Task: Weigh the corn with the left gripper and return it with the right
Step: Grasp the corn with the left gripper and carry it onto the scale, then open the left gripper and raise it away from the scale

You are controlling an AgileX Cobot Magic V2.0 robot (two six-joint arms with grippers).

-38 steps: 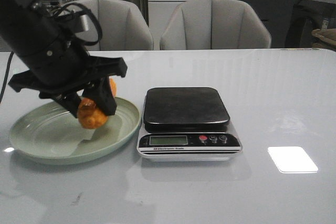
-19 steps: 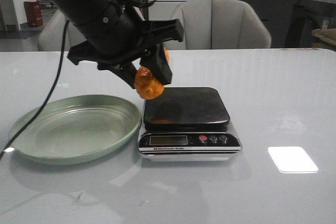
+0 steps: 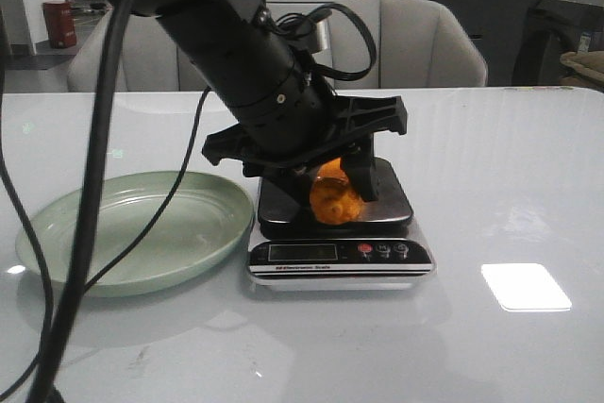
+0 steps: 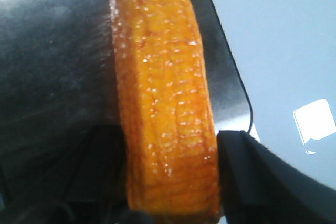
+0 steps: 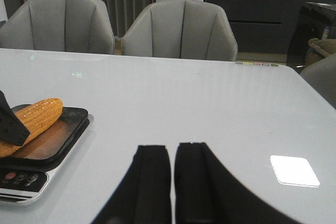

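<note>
The orange-yellow corn (image 3: 335, 199) is lengthwise between the jaws of my left gripper (image 3: 332, 188), which is opening low over the black platform of the scale (image 3: 377, 203). In the left wrist view the corn (image 4: 165, 103) fills the middle, with the left gripper (image 4: 170, 179) opening around its near end. The right wrist view shows the corn (image 5: 32, 120) lying along the scale (image 5: 58, 148); whether it rests on the platform I cannot tell. My right gripper (image 5: 172, 153) hovers over bare table to the right of the scale, part open and holding nothing. It is outside the front view.
A pale green plate (image 3: 217, 214) lies left of the scale with nothing in it, and the left arm's cables hang across it. The scale's display and buttons (image 3: 377, 251) face the front edge. A bright light patch (image 3: 526, 287) marks the table on the right. Grey chairs (image 5: 181, 27) stand behind.
The left arm has carried the corn from the plate rightward and lowered it onto or just above the scale's platform. The plate is left with nothing in it.
</note>
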